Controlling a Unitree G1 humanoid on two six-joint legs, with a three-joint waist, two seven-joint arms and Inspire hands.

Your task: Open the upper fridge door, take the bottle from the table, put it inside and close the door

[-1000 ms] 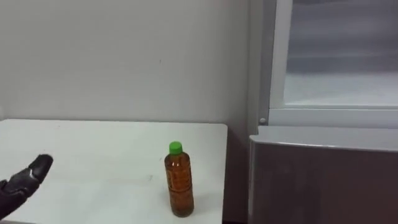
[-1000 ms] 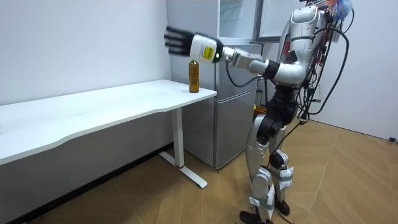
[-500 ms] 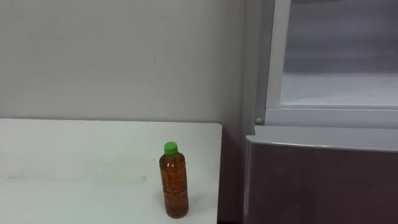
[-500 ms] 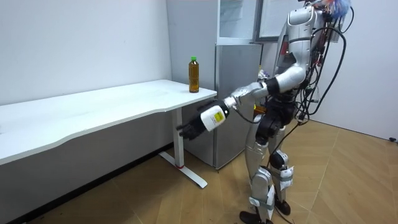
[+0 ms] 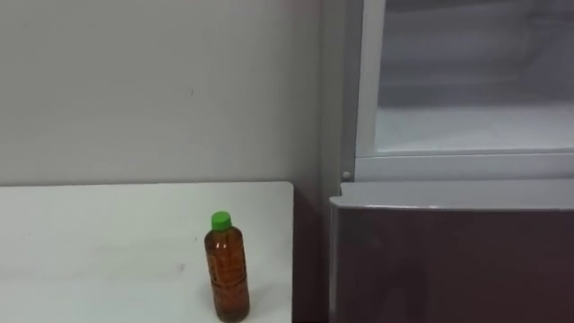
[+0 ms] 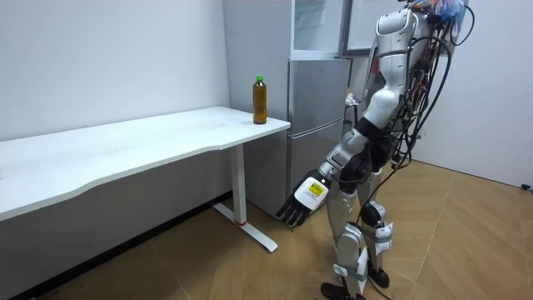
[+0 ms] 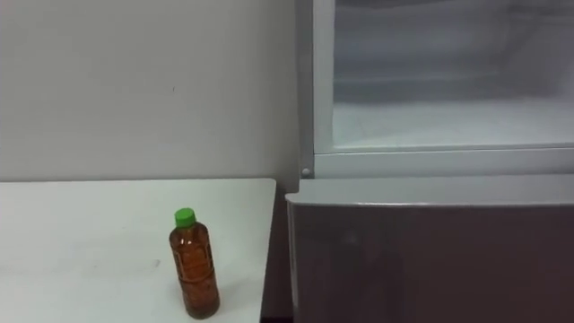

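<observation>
Lowers the left hand (image 6: 293, 212) from shoulder height to hang low before the fridge (image 6: 316, 117), fingers straight and empty. Leaves the green-capped bottle (image 5: 227, 269) upright on the white table (image 5: 99, 242), just left of the fridge. Likely means no grasp begun; calls for a fresh reach.

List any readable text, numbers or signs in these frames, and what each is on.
Nothing can be read for certain.
Label on the bottle: print is there, too blurred to read.
Tag on the back of the left hand, seen in the room view: marks too small to read.
Fridge: no text or sign visible.
Table: no text visible.
</observation>
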